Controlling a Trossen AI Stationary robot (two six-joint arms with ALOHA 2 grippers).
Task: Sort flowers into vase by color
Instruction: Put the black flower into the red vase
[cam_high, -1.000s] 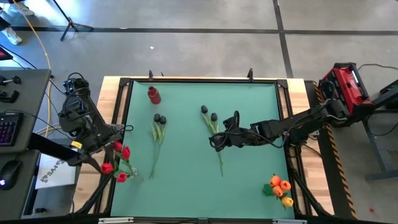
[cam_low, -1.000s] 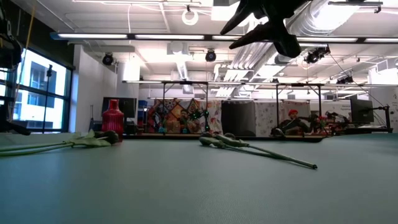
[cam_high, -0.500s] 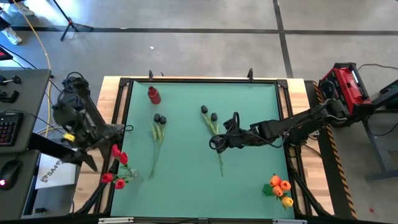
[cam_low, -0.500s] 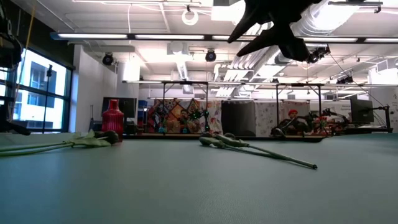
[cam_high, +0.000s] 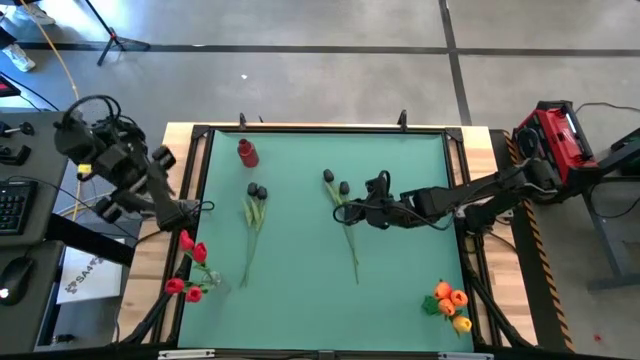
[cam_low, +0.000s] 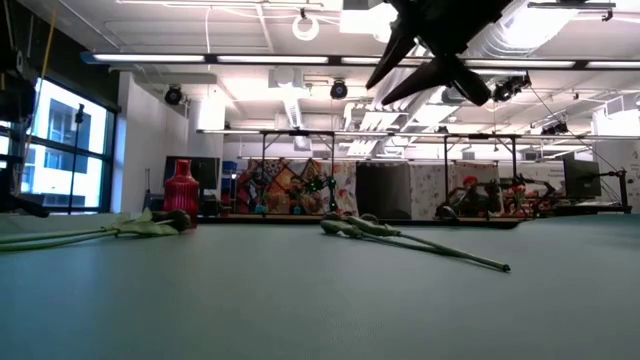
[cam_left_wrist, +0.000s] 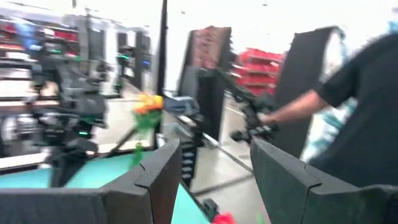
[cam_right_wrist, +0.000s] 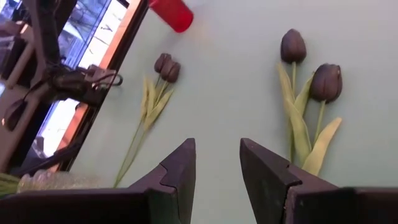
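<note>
Flowers: four black (cam_high: 342, 187), four red (cam_high: 187, 240), four orange (cam_high: 450, 298).

One camera is looking straight down on the counter (cam_high: 320, 250), one skimming level across it; both are sharing the black tulips (cam_high: 335, 182).

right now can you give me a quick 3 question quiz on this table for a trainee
1. True or false: the right claw hangs open above the black tulips near the table's middle.
2. Which flowers stand in the vase at the left edge?
A. red tulips
B. orange-yellow tulips
C. black tulips
3. Fill in: the small red vase at the far side holds ___ flowers.

Key
1. True: its fingers are apart, above the stems and touching none.
2. A.
3. No. Meanwhile the left claw is raised off the table's left side, open and empty.
</note>
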